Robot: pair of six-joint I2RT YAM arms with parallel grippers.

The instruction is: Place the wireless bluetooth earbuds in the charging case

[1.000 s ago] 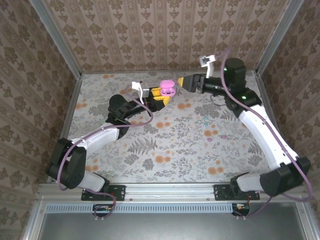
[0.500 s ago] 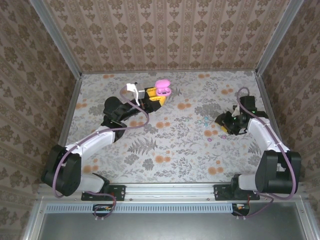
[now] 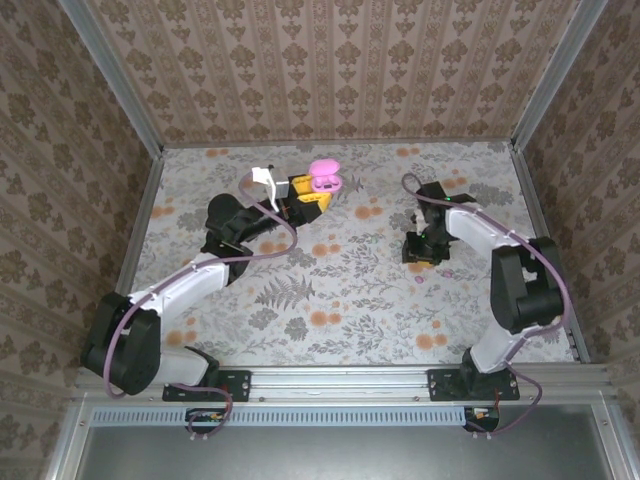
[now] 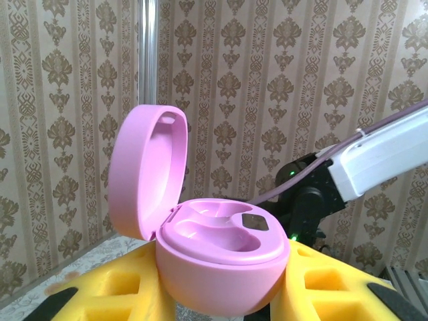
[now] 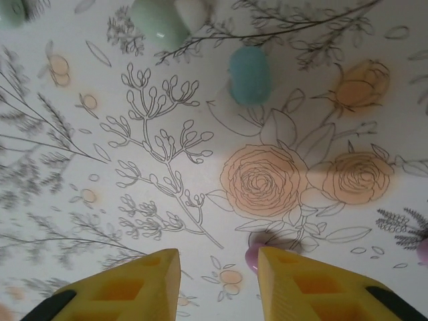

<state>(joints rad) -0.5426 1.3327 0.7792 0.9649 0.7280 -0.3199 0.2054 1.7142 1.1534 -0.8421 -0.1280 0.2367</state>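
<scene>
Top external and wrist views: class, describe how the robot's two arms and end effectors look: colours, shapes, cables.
The left arm and right arm have white links between chunky black joints, each trailed by a purple cable. The left end effector and right end effector carry yellow fingers with hollow cut-outs and black bases.

We see a bench (image 3: 330, 300) covered in a pale floral print of orange roses and grey ferns. In the right wrist view a small teal plastic bud (image 5: 251, 75) lies on it, near a mint-green bud (image 5: 159, 23) with a white piece (image 5: 194, 9) just beside it. A small lilac bud (image 5: 252, 257), partly hidden, lies below a printed rose.
</scene>
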